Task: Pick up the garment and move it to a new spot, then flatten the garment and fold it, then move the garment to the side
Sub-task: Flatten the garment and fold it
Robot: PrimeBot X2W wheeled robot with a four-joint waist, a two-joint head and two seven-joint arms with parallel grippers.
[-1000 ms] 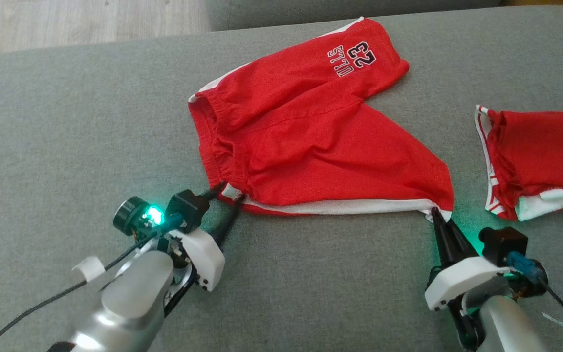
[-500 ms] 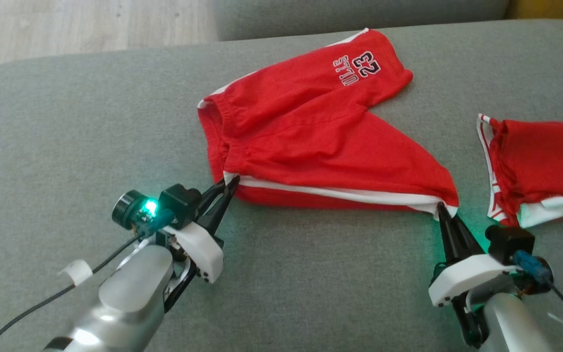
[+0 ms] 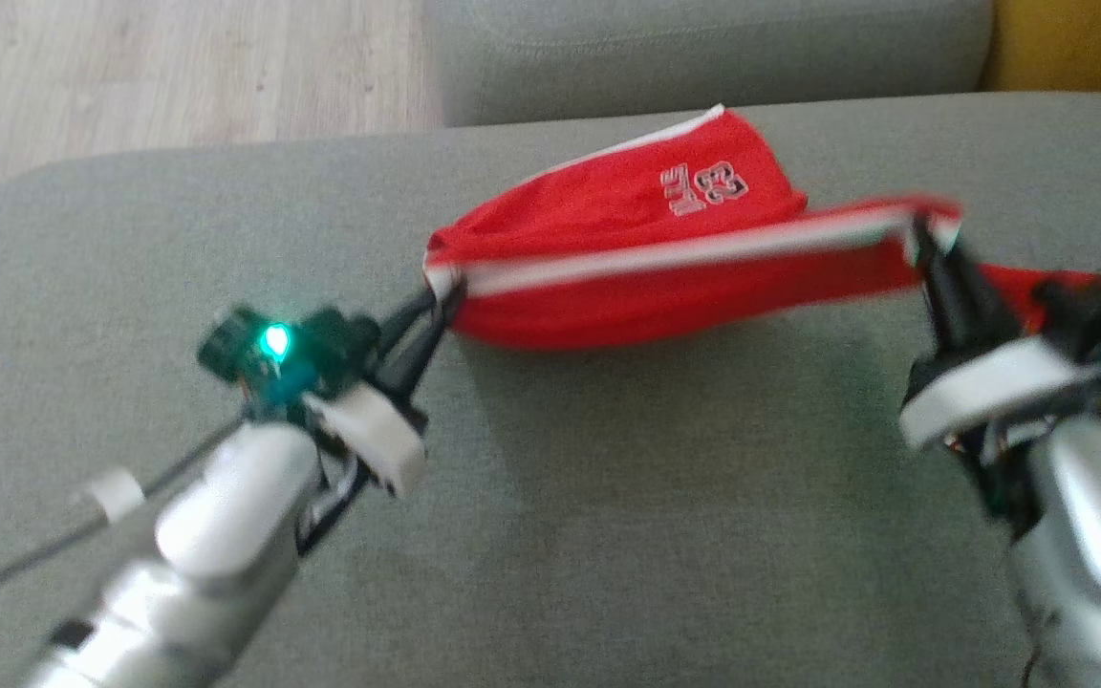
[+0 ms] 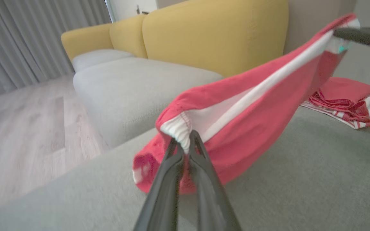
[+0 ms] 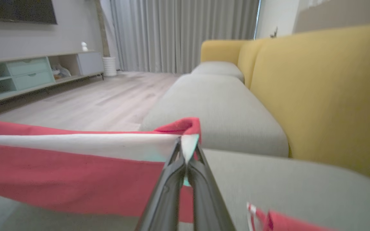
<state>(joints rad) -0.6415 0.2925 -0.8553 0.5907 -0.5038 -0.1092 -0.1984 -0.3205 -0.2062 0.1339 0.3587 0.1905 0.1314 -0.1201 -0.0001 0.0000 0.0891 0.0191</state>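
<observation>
As left tool [image 3: 443, 294], right tool [image 3: 919, 232] pinch its ends, shorts [image 3: 608, 203] span between

I make out one print: the number 23 [image 3: 724, 182], sideways from my head camera, on the far leg of the red jersey shorts with white side stripes [image 3: 589, 205]. Just beside it, toward the shorts' waistband, sits a short word [image 3: 682, 189], too blurred to read.
</observation>
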